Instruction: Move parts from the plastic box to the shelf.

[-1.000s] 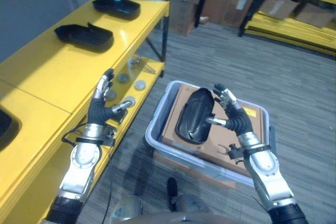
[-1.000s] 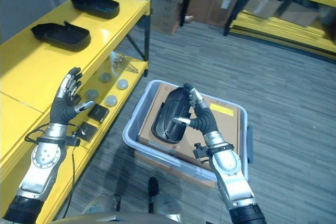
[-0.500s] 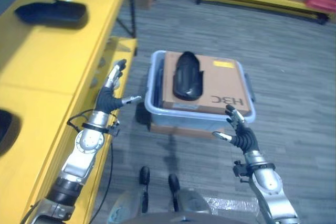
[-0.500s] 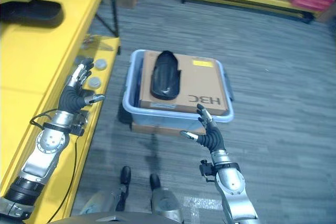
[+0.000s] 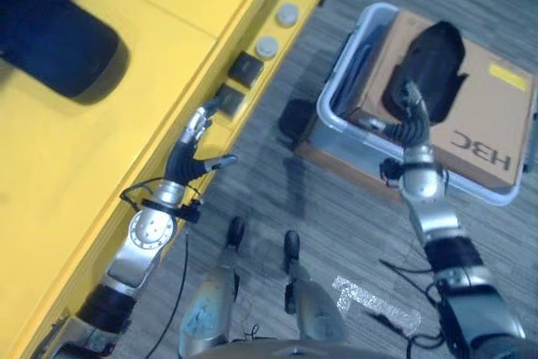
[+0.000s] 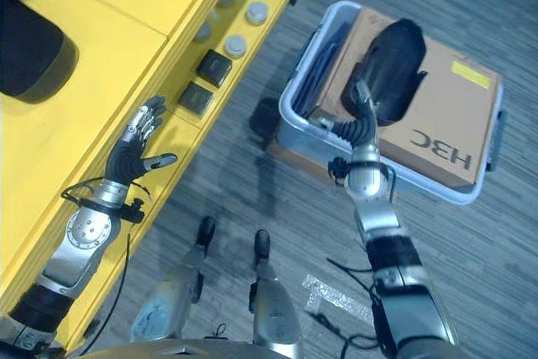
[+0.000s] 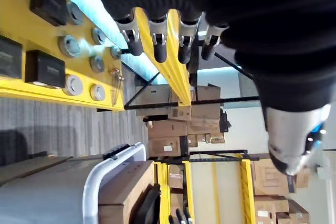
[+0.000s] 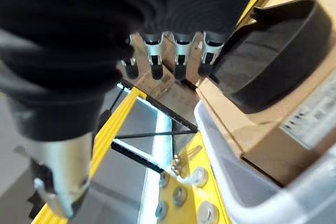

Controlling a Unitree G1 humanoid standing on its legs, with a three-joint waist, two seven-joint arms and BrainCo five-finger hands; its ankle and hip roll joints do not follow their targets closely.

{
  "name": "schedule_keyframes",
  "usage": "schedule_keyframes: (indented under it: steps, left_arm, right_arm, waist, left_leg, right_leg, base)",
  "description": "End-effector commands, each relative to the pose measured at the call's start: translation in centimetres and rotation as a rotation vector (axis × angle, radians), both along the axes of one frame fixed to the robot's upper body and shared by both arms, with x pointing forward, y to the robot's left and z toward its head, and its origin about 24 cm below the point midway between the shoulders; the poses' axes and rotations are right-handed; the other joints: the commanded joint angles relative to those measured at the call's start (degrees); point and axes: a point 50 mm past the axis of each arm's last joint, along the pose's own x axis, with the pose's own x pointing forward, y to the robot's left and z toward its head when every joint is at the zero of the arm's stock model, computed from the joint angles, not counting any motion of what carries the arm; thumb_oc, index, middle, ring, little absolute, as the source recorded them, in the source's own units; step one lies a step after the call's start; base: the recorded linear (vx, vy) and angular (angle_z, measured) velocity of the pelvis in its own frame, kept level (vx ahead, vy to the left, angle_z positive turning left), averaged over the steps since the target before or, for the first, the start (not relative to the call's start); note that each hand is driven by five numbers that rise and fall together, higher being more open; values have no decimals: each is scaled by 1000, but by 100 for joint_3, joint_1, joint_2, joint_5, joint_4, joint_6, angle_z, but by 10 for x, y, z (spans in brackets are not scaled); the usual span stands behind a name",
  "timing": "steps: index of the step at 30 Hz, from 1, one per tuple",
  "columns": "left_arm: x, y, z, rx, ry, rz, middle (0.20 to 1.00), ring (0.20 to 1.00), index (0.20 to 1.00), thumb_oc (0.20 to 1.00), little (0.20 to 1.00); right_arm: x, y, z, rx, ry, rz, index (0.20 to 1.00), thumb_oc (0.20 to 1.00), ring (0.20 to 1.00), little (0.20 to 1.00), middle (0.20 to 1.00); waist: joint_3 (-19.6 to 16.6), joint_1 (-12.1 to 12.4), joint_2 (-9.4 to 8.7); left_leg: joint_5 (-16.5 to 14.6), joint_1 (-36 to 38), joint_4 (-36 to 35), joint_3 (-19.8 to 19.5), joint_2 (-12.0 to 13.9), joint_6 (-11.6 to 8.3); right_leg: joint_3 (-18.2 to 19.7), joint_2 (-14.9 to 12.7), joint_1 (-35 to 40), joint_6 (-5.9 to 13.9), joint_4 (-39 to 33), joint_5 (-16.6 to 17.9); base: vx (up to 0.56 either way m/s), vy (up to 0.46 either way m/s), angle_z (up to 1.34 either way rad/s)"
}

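Silver fingers of the left robot hand (image 6: 137, 150) are spread straight and hold nothing, hovering over the lower ledge of the bright yellow metal shelf (image 5: 126, 136). The right robot hand (image 5: 409, 121) reaches over the near rim of the pale grey plastic box (image 5: 345, 65), fingers relaxed and loose beside the black moulded plastic part (image 5: 427, 60), which lies on the brown cardboard carton (image 5: 492, 119) inside that box. Left of the box, the shelf's ledge carries small dark square blocks (image 5: 245, 68) and round grey discs (image 5: 267, 45); another black moulded part (image 5: 52, 35) rests on the shelf top. Grey striped carpet floor (image 5: 336, 216) surrounds the box.
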Motion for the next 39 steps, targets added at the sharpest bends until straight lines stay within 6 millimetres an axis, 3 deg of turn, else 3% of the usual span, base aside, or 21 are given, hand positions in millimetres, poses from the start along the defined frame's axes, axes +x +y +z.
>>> schedule_keyframes:
  steps: [1,4,13,17,18,19,20,22,24,25,26,29,30,31,32,33,34,36,39]
  left_arm:
    - [-1,-3,23,-53,-126,-28,1000,1000,1000,1000,1000]
    - [0,-3,24,-57,-136,-13,1000,1000,1000,1000,1000]
    - [8,-11,27,-80,-148,-18,1000,1000,1000,1000,1000]
    - [9,-10,28,-79,-149,-10,1000,1000,1000,1000,1000]
    - [10,-4,26,-77,-134,7,1000,1000,1000,1000,1000]
    - [8,4,20,-64,-104,22,1000,1000,1000,1000,1000]
    - [8,4,20,-64,-104,22,1000,1000,1000,1000,1000]
    - [4,16,10,-28,-60,57,1000,1000,1000,1000,1000]
    - [4,16,10,-28,-60,57,1000,1000,1000,1000,1000]
    - [2,20,5,-38,-32,76,1000,1000,1000,1000,1000]
    - [1,20,0,-42,-9,85,1000,1000,1000,1000,1000]
    - [0,20,-1,-49,-8,88,1000,1000,1000,1000,1000]
    - [-4,21,-5,-65,7,96,1000,1000,1000,1000,1000]
    - [-4,21,-5,-65,7,96,1000,1000,1000,1000,1000]
    - [-5,20,-5,-49,5,90,1000,1000,1000,1000,1000]
    - [-3,20,-5,-39,0,103,1000,1000,1000,1000,1000]
    - [-3,20,-5,-39,0,103,1000,1000,1000,1000,1000]
    - [-3,18,-9,-40,8,105,1000,1000,1000,1000,1000]
    - [-5,17,-10,-41,13,102,1000,1000,1000,1000,1000]
  right_arm:
    - [-7,-16,22,-79,-106,-88,1000,1000,1000,1000,1000]
    - [-6,-21,30,-85,-136,-121,1000,1000,1000,1000,1000]
    - [-39,-40,13,-73,-146,-167,1000,1000,1000,1000,1000]
    - [-42,-38,13,-59,-158,-148,1000,1000,1000,1000,1000]
    - [-52,-31,10,-57,-158,-79,1000,1000,1000,1000,1000]
    - [-63,-24,3,-53,-134,0,1000,1000,1000,1000,1000]
    - [-63,-24,3,-53,-134,0,1000,1000,1000,1000,1000]
    - [-82,-21,-7,-30,-94,72,1000,1000,1000,1000,1000]
    - [-82,-21,-7,-30,-94,72,1000,1000,1000,1000,1000]
    - [-88,-23,-11,5,-78,90,1000,1000,1000,1000,1000]
    - [-90,-22,-18,29,-42,101,1000,1000,1000,1000,1000]
    - [-91,-23,-21,33,-30,95,1000,1000,1000,1000,1000]
    - [-93,-27,-24,34,-16,75,1000,1000,1000,1000,1000]
    - [-93,-27,-24,34,-16,75,1000,1000,1000,1000,1000]
    - [-92,-27,-23,38,-24,68,1000,1000,1000,1000,1000]
    - [-89,-24,-25,37,-20,66,1000,1000,1000,1000,1000]
    - [-89,-24,-25,37,-20,66,1000,1000,1000,1000,1000]
    - [-92,-20,-29,17,-1,66,1000,1000,1000,1000,1000]
    - [-93,-17,-33,19,13,69,1000,1000,1000,1000,1000]
  waist:
    - [-226,-145,-99]
    - [-205,-127,-86]
    - [-451,-270,-140]
    - [-494,-303,-141]
    - [-562,-374,-179]
    - [-630,-421,-245]
    - [-630,-421,-245]
    - [-630,-443,-359]
    - [-630,-443,-359]
    - [-493,-426,-435]
    - [-538,-432,-464]
    - [-594,-440,-425]
    - [-737,-447,-362]
    - [-737,-447,-362]
    - [-780,-416,-244]
    - [-733,-304,-168]
    - [-733,-304,-168]
    - [-836,-362,8]
    - [-952,-358,31]
  left_leg:
    - [-1074,552,129,-215,189,46]
    - [-1052,518,119,-239,191,38]
    - [-1142,790,113,-183,277,-24]
    - [-1182,851,125,-146,310,-36]
    - [-1319,1005,289,-74,361,-22]
    - [-1760,1288,838,37,443,-42]
    - [-1760,1288,838,37,443,-42]
    - [-1693,1281,2351,249,449,-135]
    - [-1693,1281,2351,249,449,-135]
    - [-1271,851,3729,185,285,-79]
    - [-1172,231,4598,146,62,46]
    - [-1209,103,4397,187,161,22]
    - [-1231,139,3424,341,464,-49]
    - [-1231,139,3424,341,464,-49]
    - [-1093,124,2311,412,591,-131]
    - [-628,93,1651,416,529,-267]
    - [-628,93,1651,416,529,-267]
    - [-504,552,891,565,702,-299]
    - [-516,710,660,536,616,-241]
  right_leg:
    - [114,82,-142,-22,124,-433]
    - [114,85,-156,-26,112,-436]
    - [83,128,119,-55,103,-641]
    - [56,121,150,-49,163,-690]
    - [36,113,210,-71,451,-789]
    - [178,206,415,-143,762,-1059]
    - [178,206,415,-143,762,-1059]
    - [337,339,900,-285,941,-1241]
    - [337,339,900,-285,941,-1241]
    - [457,414,1139,-393,1006,-1203]
    - [677,487,1330,-451,919,-1230]
    - [720,491,1368,-436,888,-1261]
    - [805,460,1480,-402,806,-1334]
    - [805,460,1480,-402,806,-1334]
    - [835,508,1605,-386,733,-1414]
    - [917,518,1741,-380,692,-1482]
    - [917,518,1741,-380,692,-1482]
    - [849,443,1834,-299,603,-1545]
    - [837,291,1827,-240,549,-1546]
  base:
    - [10,-25,11]
    - [9,-17,1]
    - [24,-29,1]
    - [3,-36,-4]
    - [149,-160,-11]
    - [149,-160,-11]
    - [219,-220,-29]
    - [161,-179,-59]
    - [59,-83,-41]
    - [84,-178,-57]
    - [84,-178,-57]
    - [106,6,-76]
    - [139,47,-95]
    - [237,130,-161]
    - [180,156,-125]
    - [180,156,-125]
    - [134,118,-84]
    - [111,203,-31]
    - [89,218,-27]
